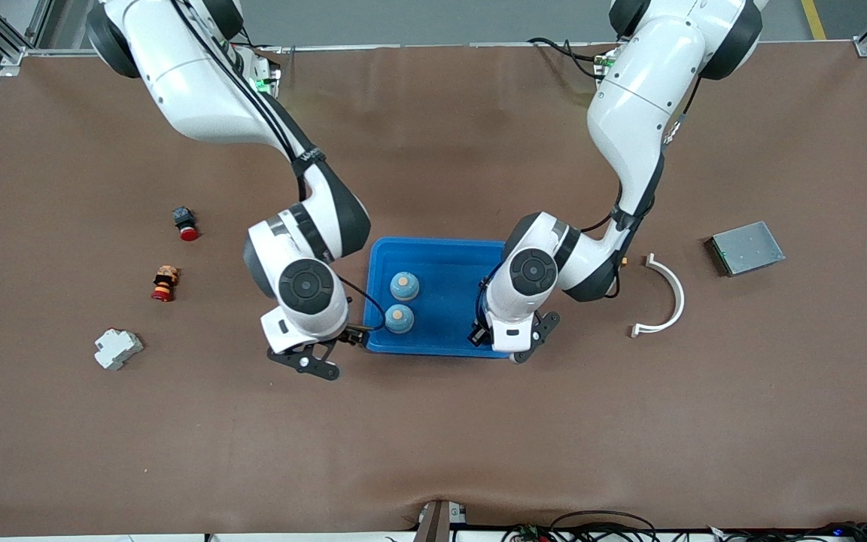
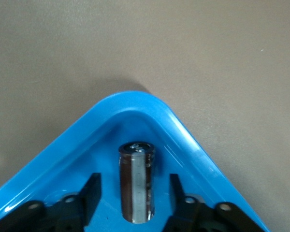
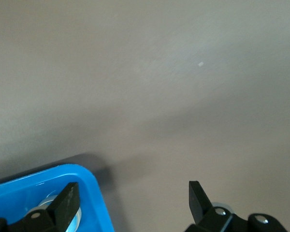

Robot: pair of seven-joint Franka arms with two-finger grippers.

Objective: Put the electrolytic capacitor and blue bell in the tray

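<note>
The bright-blue tray [image 1: 448, 263] lies mid-table. Two blue bells [image 1: 404, 285] [image 1: 399, 318] stand in it toward the right arm's end. A dark brown electrolytic capacitor [image 2: 137, 186] with a silver stripe lies in a tray corner [image 2: 135, 99]. My left gripper [image 2: 135, 193] is open around it without touching it; in the front view my left gripper [image 1: 494, 335] hides it. My right gripper [image 1: 351, 339] is open and empty. It straddles the tray's corner [image 3: 87, 179], one finger over the tray, the other over the table, in the right wrist view [image 3: 133, 195].
Toward the right arm's end lie a red-capped button [image 1: 185, 223], a red and orange part [image 1: 165, 283] and a white breaker [image 1: 118, 348]. Toward the left arm's end lie a white curved piece [image 1: 663, 295] and a grey metal plate [image 1: 746, 248].
</note>
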